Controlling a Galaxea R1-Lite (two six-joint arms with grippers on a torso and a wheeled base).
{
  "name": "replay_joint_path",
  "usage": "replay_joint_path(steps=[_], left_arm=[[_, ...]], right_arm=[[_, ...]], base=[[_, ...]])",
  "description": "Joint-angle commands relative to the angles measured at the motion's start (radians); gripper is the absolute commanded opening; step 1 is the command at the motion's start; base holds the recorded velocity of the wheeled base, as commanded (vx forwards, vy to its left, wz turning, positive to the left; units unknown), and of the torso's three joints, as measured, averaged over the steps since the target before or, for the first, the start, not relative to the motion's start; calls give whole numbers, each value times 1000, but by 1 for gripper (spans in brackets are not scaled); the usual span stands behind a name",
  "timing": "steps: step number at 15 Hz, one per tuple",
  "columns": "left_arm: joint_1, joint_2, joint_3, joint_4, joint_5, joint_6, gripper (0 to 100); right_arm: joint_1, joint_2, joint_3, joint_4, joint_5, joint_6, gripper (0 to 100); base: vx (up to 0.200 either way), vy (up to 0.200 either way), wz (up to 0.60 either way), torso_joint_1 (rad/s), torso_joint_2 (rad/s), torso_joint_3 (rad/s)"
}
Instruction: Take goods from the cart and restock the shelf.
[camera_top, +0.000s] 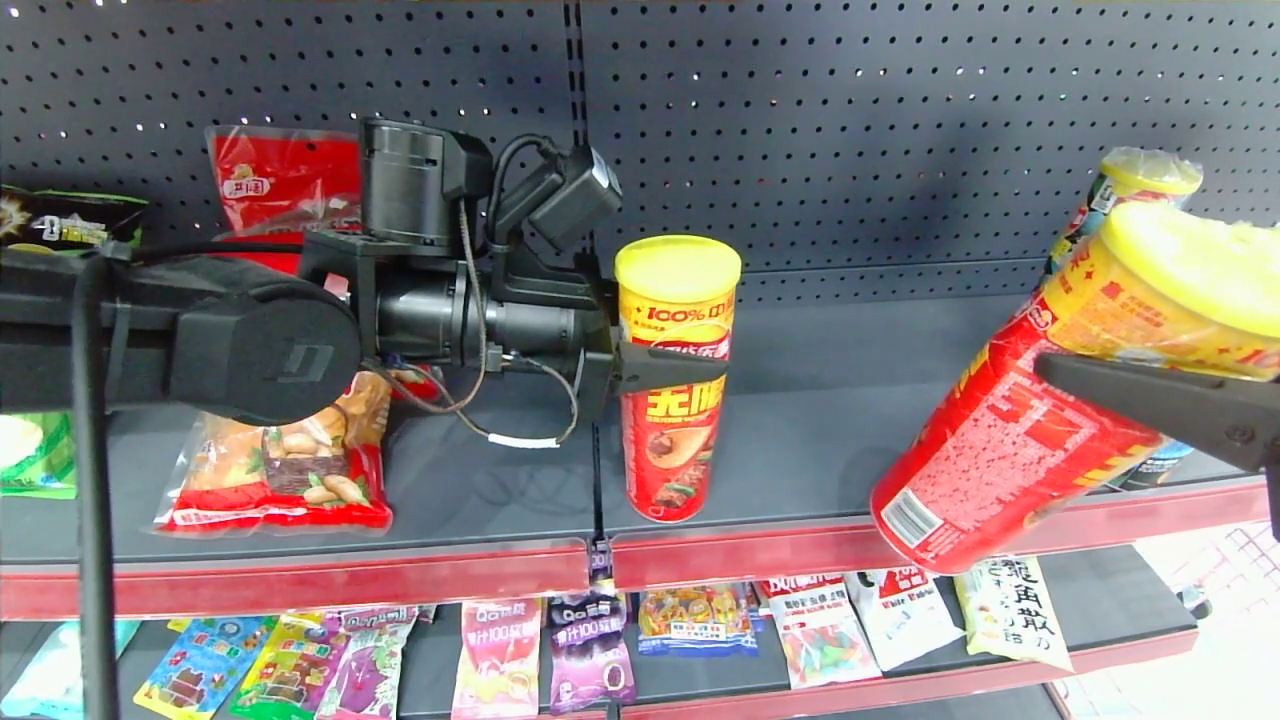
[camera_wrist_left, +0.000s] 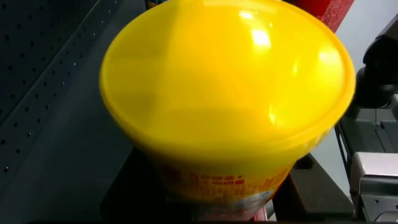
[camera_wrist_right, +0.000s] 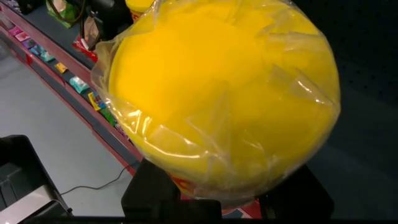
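A red chip canister (camera_top: 672, 440) with a yellow lid stands upright on the grey shelf (camera_top: 800, 430), near its front edge. My left gripper (camera_top: 680, 365) reaches in from the left and is shut around its upper half. The canister's lid (camera_wrist_left: 227, 81) is close below the left wrist camera. To the right, my right gripper (camera_top: 1150, 390) is shut on a second red canister (camera_top: 1000, 430). That canister is tilted in the air, its base over the shelf's front lip. Its plastic-wrapped yellow lid (camera_wrist_right: 224, 93) is seen in the right wrist view.
A third canister (camera_top: 1135, 185) stands at the back right of the shelf. A peanut bag (camera_top: 280, 470), a red bag (camera_top: 280, 180) and green packs (camera_top: 35, 450) lie at the left. Candy packets (camera_top: 600, 650) line the lower shelf. Bare shelf lies between the two held canisters.
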Motion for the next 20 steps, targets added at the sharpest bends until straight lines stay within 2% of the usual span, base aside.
replay_joint_path(steps=[1,7,8,11,15,16,20], left_arm=[[0,4,0,0,0,0,0],[1,13,20,0,-1,0,0],[1,13,21,0,-1,-1,100],[0,5,20,0,3,-4,100],[26,-59,106,0,10,-9,100],[69,-121,189,0,10,-9,100],[130,-228,337,0,2,-9,100]], right_arm=[[0,9,-5,-1,0,-1,0],[0,30,-10,-2,0,-1,0],[0,35,-16,-2,0,-2,0],[0,113,-85,-2,2,-2,0],[-9,257,-194,-4,2,-2,0],[-12,360,-283,-2,2,-4,0],[-21,521,-416,-4,-1,-7,0]], base=[[0,0,0,0,0,0],[0,0,0,0,0,0],[0,0,0,0,0,0],[0,0,0,0,0,0],[0,0,0,0,0,0],[0,0,0,0,0,0],[0,0,0,0,0,0]])
